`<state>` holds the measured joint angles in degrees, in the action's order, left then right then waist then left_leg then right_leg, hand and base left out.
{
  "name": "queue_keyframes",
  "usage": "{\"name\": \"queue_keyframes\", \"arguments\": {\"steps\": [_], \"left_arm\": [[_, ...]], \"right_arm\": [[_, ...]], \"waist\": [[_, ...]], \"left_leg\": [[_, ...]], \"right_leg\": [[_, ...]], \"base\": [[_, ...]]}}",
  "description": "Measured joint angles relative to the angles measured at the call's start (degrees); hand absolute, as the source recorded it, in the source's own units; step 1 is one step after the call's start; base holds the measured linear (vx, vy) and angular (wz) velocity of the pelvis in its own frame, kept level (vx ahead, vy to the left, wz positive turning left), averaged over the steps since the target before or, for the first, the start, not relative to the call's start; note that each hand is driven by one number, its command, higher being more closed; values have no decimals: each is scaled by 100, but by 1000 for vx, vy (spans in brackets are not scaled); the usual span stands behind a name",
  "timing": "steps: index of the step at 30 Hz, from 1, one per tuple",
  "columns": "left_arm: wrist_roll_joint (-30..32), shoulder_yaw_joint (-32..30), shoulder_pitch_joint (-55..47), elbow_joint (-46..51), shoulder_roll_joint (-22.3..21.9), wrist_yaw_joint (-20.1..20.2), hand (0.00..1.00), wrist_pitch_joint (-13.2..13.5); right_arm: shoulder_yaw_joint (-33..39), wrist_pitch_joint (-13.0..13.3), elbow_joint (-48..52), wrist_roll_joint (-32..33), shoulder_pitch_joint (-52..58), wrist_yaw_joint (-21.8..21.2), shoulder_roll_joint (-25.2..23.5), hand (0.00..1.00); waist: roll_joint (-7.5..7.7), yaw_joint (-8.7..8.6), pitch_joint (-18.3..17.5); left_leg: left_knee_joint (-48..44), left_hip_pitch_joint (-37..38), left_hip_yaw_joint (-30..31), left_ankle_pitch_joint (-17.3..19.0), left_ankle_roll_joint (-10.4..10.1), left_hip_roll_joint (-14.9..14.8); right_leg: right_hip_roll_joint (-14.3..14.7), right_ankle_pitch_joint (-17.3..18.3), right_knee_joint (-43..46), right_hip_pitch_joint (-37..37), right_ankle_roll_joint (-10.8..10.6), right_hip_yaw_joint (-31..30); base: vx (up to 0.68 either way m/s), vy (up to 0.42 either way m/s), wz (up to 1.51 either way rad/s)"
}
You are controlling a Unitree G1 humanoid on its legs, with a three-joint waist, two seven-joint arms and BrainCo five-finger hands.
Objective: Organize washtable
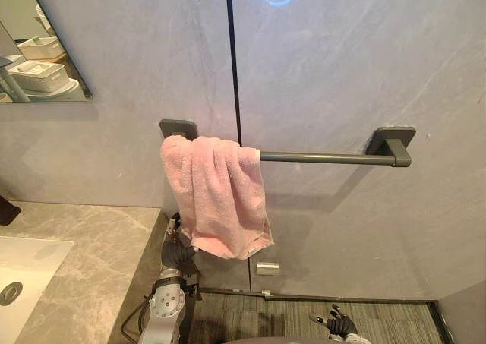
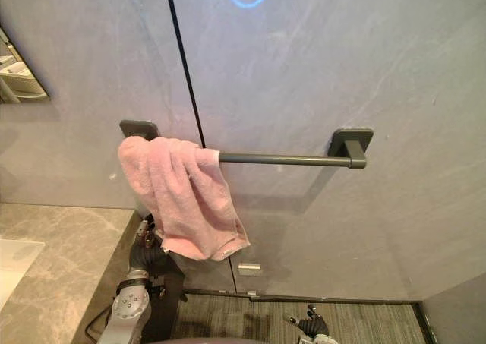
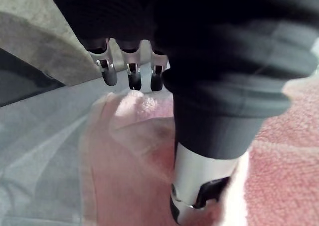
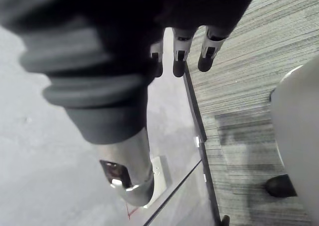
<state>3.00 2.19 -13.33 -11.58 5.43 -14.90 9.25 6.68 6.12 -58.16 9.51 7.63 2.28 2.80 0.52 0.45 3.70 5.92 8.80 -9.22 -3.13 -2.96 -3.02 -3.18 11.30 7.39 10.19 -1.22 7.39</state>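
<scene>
One pink towel (image 1: 220,192) hung bunched over the left end of the grey towel bar (image 1: 319,158), hard against the left bracket. The bar ran level along the wall from left to right, and most of its length to the right of the cloth was bare. The towel fell in uneven folds, with its lower hem slanting down toward the right.

Left hand (image 1: 176,247): directly beneath the towel's lower left corner, just beside the edge of the stone countertop (image 1: 91,253). In the left wrist view its fingers (image 3: 108,71) were loose and spread, the thumb (image 3: 199,186) lay straight in front of the pink pile, and nothing was gripped. Whether the thumb touched the cloth could not be told.

Right hand (image 1: 339,326): low near the carpeted floor, well apart from the towel and to its right. Its fingers were relaxed and it held nothing.

Judgement: the left hand was plainly the nearer. The towel lay straight above it, so a reach would go upward. Spreading the cloth would mean drawing it rightward along the bar's long axis, toward the bare side. The white sink (image 1: 30,260) sat further left in the countertop.
</scene>
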Motion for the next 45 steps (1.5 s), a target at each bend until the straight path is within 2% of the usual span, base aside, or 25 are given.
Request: {"name": "queue_keyframes", "arguments": {"steps": [2,3,8,17,22,29,31,37,45], "left_arm": [[0,0,49,-135,2,3,0,-3],[0,1,98,-259,10,2,100,-5],[0,20,127,-497,157,90,100,-18],[1,119,447,-652,226,115,100,-36],[-3,115,469,-652,229,106,100,-35],[-7,116,587,-651,231,95,100,-34],[-7,116,586,-642,231,87,100,-34],[-7,114,552,-274,232,52,100,-24],[-6,213,391,126,242,41,100,4]], "right_arm": [[5,0,-9,-1,-6,2,7,0],[5,0,-9,-1,-9,2,9,0],[14,0,-12,-2,-101,1,15,0],[25,0,-12,-1,-115,2,126,0],[25,0,-10,-2,-155,3,167,0],[10,2,114,4,-145,16,206,0],[-30,7,385,6,-99,23,206,0],[-265,124,2158,-81,297,21,213,0],[-575,299,3627,-248,585,-186,208,0]], "waist": [[3,-9,3],[3,-15,3],[8,-128,23],[31,-149,120],[3,-264,137],[-14,-284,152],[-15,-282,153],[-12,-283,159],[-13,-285,162]], "left_leg": [[0,-1,-13,3,-3,0],[0,-4,-23,4,-3,0],[0,-8,-27,11,-8,5],[-2,-15,-14,26,-17,9],[-2,-22,120,32,-21,6],[-1,-20,121,36,-16,3],[-1,-20,122,47,-13,0],[-9,-130,104,49,-12,1],[-39,-134,99,49,-12,-2]], "right_leg": [[2,-2,0,-11,4,-18],[3,-3,0,-21,6,-36],[3,-4,-21,-41,6,-85],[8,-27,-77,-50,12,-145],[17,-75,-144,-44,27,-202],[15,-114,-161,-56,14,-251],[15,-122,-160,-65,3,-259],[10,-154,-150,-227,-33,-340],[17,-163,-146,-252,-30,-408]], "base": [[-17,-14,-5],[-17,-13,-6],[-16,-10,-3],[-7,-9,-2],[3,-27,-6],[-29,-13,-4],[-53,-10,-2],[-42,-1,-6],[0,-15,-4]]}}
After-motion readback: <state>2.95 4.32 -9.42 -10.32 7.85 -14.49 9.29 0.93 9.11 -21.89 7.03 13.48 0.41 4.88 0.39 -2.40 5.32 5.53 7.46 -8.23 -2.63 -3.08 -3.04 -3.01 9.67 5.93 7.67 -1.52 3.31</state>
